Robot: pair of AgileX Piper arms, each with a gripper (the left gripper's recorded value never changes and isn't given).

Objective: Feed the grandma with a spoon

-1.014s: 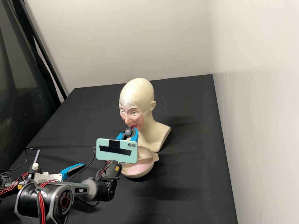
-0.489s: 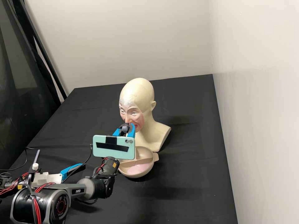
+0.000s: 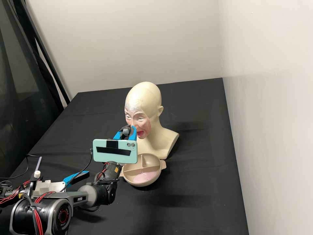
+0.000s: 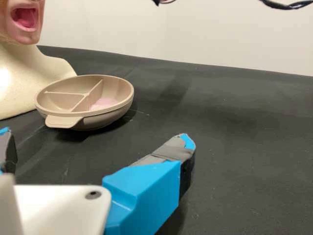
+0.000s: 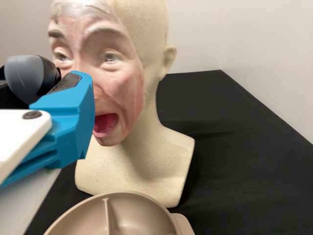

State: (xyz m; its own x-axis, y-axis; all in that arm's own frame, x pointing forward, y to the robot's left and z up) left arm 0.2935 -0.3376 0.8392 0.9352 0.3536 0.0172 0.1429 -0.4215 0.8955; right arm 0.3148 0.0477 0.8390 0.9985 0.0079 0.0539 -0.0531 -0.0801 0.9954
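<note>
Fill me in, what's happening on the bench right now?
The right gripper is shut on a spoon, holding it just in front of the mannequin head's open mouth, not inside it. A divided bowl with something pink in one section sits on the bench at the foot of the head. The left gripper sits low over the bench, open and holding nothing.

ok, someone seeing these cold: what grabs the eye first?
The open-mouthed mannequin head at mid-bench, with a divided beige bowl at the foot of its bust. Just short of its face, the right end effector grips a grey-handled spoon, and a teal phone is strapped across that arm's wrist.
</note>
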